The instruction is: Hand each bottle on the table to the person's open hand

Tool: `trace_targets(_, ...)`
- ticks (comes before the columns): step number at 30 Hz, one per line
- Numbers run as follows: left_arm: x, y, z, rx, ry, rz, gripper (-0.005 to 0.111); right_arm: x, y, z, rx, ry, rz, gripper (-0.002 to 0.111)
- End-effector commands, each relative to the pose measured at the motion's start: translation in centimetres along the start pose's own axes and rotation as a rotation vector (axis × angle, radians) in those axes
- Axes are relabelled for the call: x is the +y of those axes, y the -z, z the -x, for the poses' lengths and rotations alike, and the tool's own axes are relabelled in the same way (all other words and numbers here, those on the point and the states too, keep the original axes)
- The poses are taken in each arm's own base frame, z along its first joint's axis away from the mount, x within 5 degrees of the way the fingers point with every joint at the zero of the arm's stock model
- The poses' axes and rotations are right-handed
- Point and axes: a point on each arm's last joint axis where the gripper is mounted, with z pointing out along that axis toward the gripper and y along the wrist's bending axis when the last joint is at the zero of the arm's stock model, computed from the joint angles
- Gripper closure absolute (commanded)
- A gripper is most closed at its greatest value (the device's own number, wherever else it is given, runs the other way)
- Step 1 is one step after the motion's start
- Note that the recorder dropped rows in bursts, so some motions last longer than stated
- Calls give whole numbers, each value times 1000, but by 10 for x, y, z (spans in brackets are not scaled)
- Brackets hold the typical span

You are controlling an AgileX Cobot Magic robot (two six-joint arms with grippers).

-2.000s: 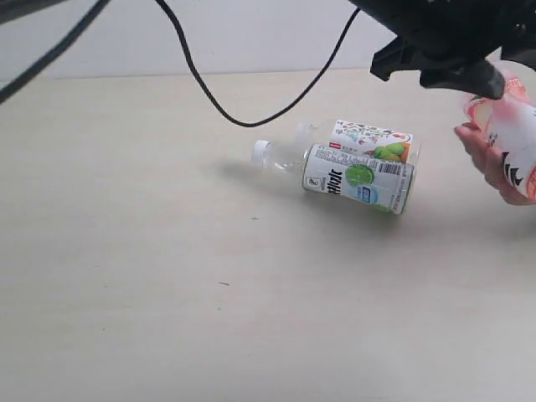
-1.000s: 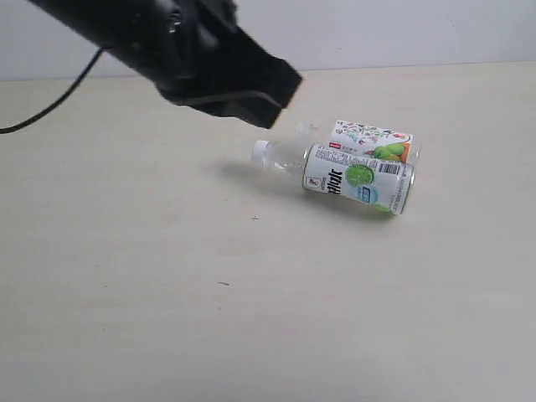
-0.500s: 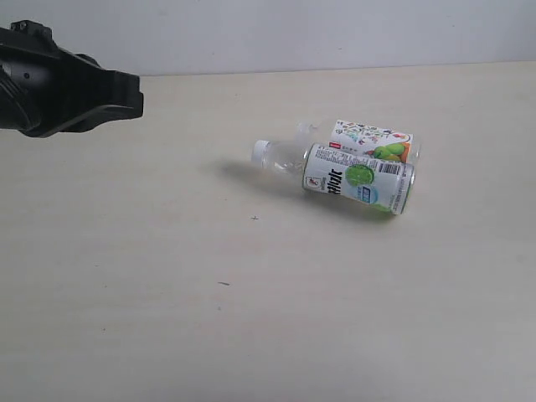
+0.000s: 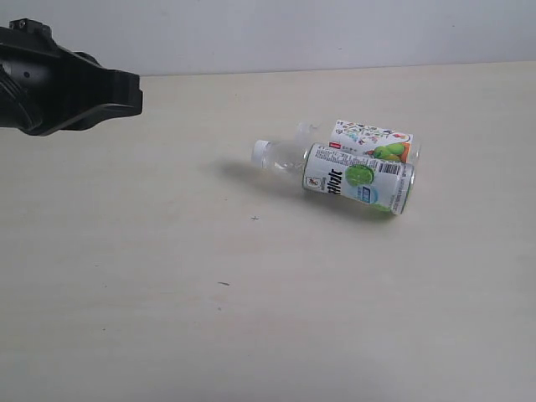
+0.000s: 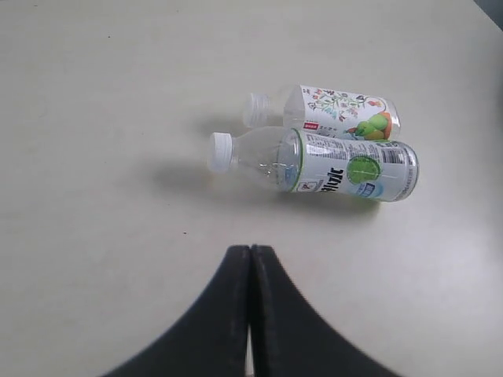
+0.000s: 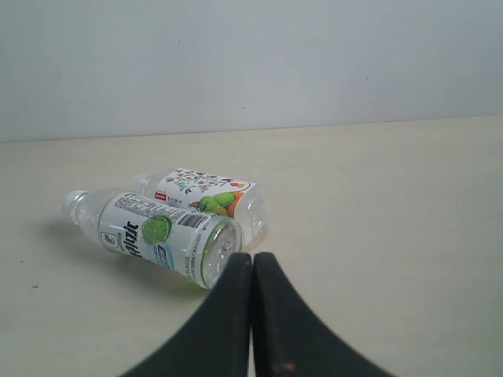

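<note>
Left claw (image 5: 250, 255): fingers pressed flat together, gripping nothing, touching nothing. Right claw (image 6: 252, 263): likewise fully closed and empty. Two bottles lie on their sides on the worktop (image 4: 251, 318), touching along their length: the lime-label bottle (image 4: 358, 182) and, at its 12 o'clock in the exterior view, the patterned bottle (image 4: 373, 140). Both caps point to 9 o'clock. The pair sits toward 2 o'clock from that view's centre. The left arm (image 4: 63, 79) hangs at 10 o'clock, well apart. Only worktop shows between each claw and the bottles.
</note>
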Motion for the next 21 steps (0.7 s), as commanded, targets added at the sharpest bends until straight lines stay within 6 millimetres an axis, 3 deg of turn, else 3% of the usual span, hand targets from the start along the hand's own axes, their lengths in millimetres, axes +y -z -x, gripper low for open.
trace_targets(1, 0, 2, 1, -21, -2, 4, 106, 0, 0, 0, -12, 4, -2, 108)
trace_targets(21, 1, 2, 3, -42, -19, 15, 106, 0, 0, 0, -12, 2, -2, 108)
